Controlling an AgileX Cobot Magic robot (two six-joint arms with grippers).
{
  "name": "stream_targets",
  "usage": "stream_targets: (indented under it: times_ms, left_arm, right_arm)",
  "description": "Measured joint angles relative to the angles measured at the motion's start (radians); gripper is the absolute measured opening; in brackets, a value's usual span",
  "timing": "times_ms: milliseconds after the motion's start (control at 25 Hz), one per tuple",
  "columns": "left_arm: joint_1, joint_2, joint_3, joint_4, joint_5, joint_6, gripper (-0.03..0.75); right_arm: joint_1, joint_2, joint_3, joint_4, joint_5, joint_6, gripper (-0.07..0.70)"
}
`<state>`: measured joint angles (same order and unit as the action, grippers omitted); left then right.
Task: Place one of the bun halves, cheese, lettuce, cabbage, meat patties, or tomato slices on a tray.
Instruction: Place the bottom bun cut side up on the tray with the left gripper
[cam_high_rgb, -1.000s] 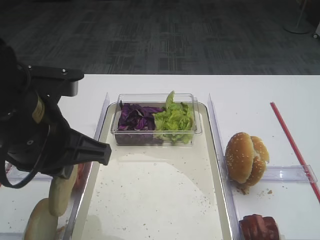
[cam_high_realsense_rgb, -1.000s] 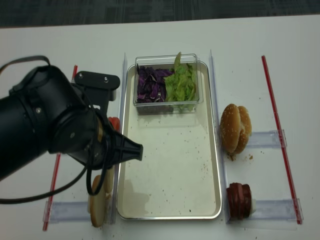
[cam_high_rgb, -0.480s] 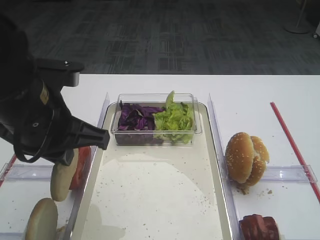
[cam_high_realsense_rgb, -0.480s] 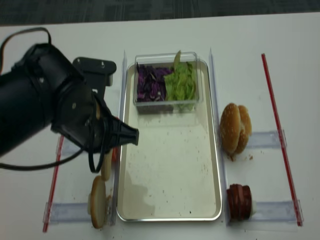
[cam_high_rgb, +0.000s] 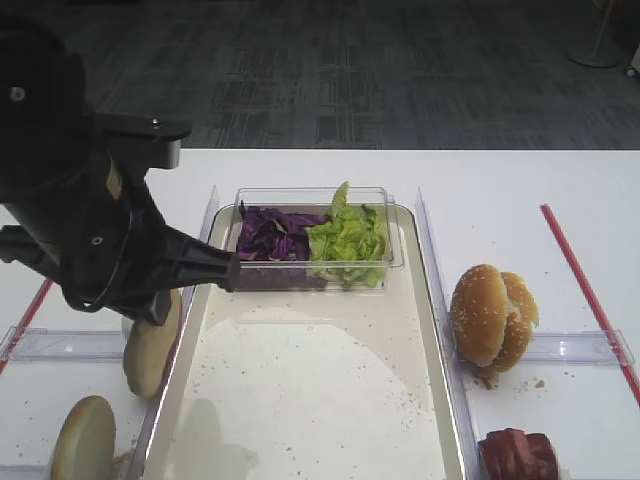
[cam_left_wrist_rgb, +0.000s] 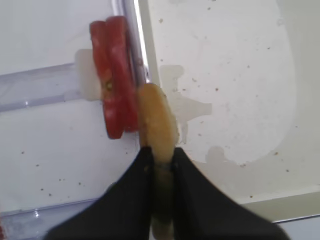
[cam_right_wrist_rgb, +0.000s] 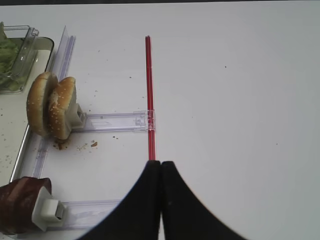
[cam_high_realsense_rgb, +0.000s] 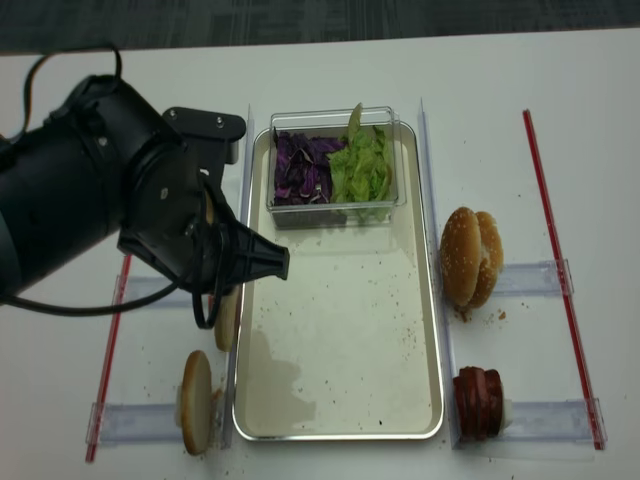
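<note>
My left gripper (cam_left_wrist_rgb: 160, 155) is shut on a pale bun half (cam_left_wrist_rgb: 156, 120), held on edge over the left rim of the silver tray (cam_left_wrist_rgb: 225, 75). Seen from above, this bun half (cam_high_realsense_rgb: 227, 318) hangs under the black arm, and a second bun half (cam_high_realsense_rgb: 195, 400) stands in the holder nearer the front. Red tomato slices (cam_left_wrist_rgb: 116, 105) stand just left of the held bun. Purple cabbage (cam_high_rgb: 272, 235) and green lettuce (cam_high_rgb: 348, 240) fill a clear tub at the tray's far end. Meat patties (cam_high_realsense_rgb: 478, 402) stand right of the tray. Cheese is out of view. My right gripper (cam_right_wrist_rgb: 160, 164) is half open and empty.
A sesame bun (cam_high_rgb: 492, 315) stands in a clear holder (cam_right_wrist_rgb: 117, 121) right of the tray. Red strips (cam_right_wrist_rgb: 148, 95) run along the table on both sides. The tray floor (cam_high_rgb: 320, 400) is bare apart from crumbs.
The left arm has carried the bun half toward the far side and to the right, up to the tray's left rim.
</note>
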<state>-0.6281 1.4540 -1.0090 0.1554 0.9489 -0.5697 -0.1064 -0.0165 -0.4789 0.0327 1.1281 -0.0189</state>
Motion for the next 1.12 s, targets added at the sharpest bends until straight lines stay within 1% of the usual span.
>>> stream_targets:
  times_ms: [160, 280, 440, 480, 640, 760, 840, 1120]
  left_arm:
    - [0.000, 0.002, -0.002, -0.138, -0.077, 0.114, 0.050]
    - [0.000, 0.002, -0.002, -0.277, -0.146, 0.225, 0.050]
    - [0.000, 0.002, -0.002, -0.476, -0.210, 0.380, 0.050]
    - [0.030, 0.002, -0.002, -0.521, -0.222, 0.416, 0.050]
    - [0.004, 0.004, -0.002, -0.680, -0.232, 0.530, 0.050]
    - [0.004, 0.004, -0.002, -0.747, -0.238, 0.594, 0.050]
    - [0.004, 0.004, -0.002, -0.768, -0.241, 0.607, 0.050]
    - [0.009, 0.014, -0.002, -0.780, -0.263, 0.632, 0.050]
  right_arm:
    - [0.000, 0.000, 0.000, 0.000, 0.000, 0.000, 0.364]
    - [0.000, 0.000, 0.000, 0.000, 0.000, 0.000, 0.364]
    - [0.000, 0.000, 0.000, 0.000, 0.000, 0.000, 0.364]
    - [0.000, 0.000, 0.000, 0.000, 0.000, 0.000, 0.364]
    - [0.000, 0.000, 0.000, 0.000, 0.000, 0.000, 0.364]
    - [0.000, 0.000, 0.000, 0.000, 0.000, 0.000, 0.364]
    - [0.000, 0.000, 0.000, 0.000, 0.000, 0.000, 0.364]
    - [0.000, 0.000, 0.000, 0.000, 0.000, 0.000, 0.364]
